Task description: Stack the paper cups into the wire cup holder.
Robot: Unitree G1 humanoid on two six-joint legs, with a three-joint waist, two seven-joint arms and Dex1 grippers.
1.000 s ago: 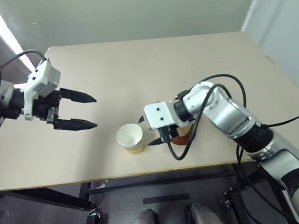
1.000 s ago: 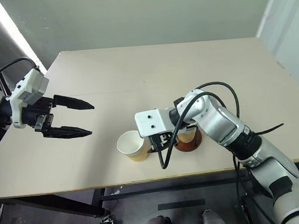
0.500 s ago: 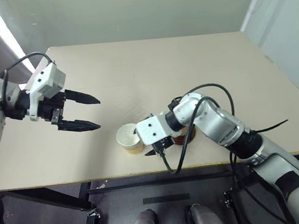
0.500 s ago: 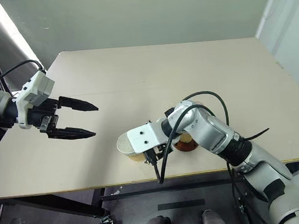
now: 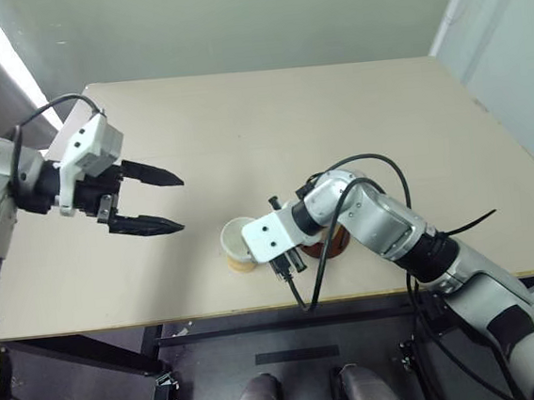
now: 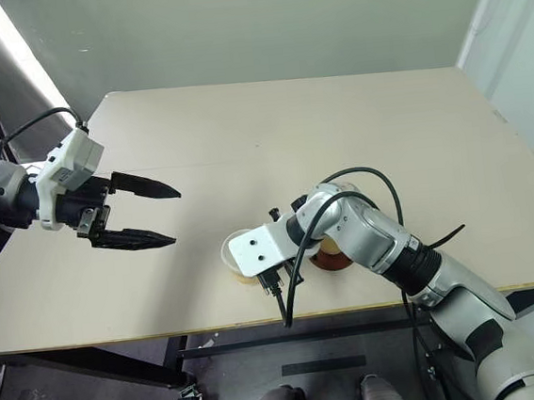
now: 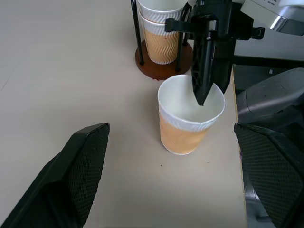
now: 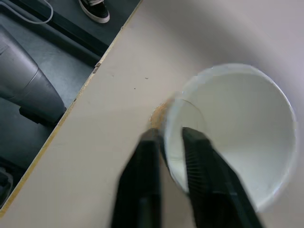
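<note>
Pale beige table (image 5: 270, 133) all over, plain, no pattern. The loose paper cup (image 7: 190, 116) is white inside and round its rim, with a tan-orange wavy embossed band lower down. Two more cups (image 7: 161, 33) stacked in the wire cup holder (image 7: 164, 66) carry that same white-over-orange wave pattern. The holder's base is reddish-brown, its wires black. Left gripper (image 5: 158, 203) fingers black on a white housing; right gripper (image 7: 205, 76) black too, white wrist block, silver arm.
</note>
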